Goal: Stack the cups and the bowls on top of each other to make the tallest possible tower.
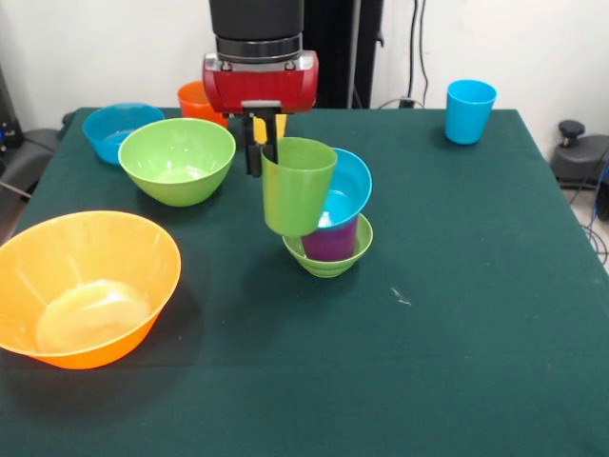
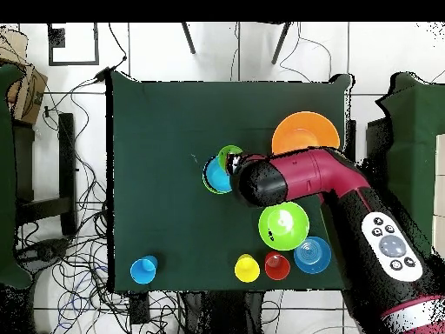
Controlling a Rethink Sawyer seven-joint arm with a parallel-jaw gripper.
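Note:
My gripper [image 1: 264,156] is shut on the rim of the green cup [image 1: 297,187] and holds it tilted, just left of the tower. The tower is a small green bowl [image 1: 328,258] on the cloth, a purple cup [image 1: 331,239] in it, and a small blue bowl [image 1: 348,188] leaning sideways on top. The green cup touches or overlaps the blue bowl's left side. In the overhead view the green cup [image 2: 230,157] and small blue bowl [image 2: 215,176] show beside my arm [image 2: 304,178].
Large orange bowl [image 1: 81,286] stands at front left, medium green bowl [image 1: 178,159] and medium blue bowl [image 1: 116,129] at back left. Orange cup [image 1: 195,100] and yellow cup [image 1: 259,129] stand behind my gripper. Light blue cup [image 1: 470,111] stands at back right.

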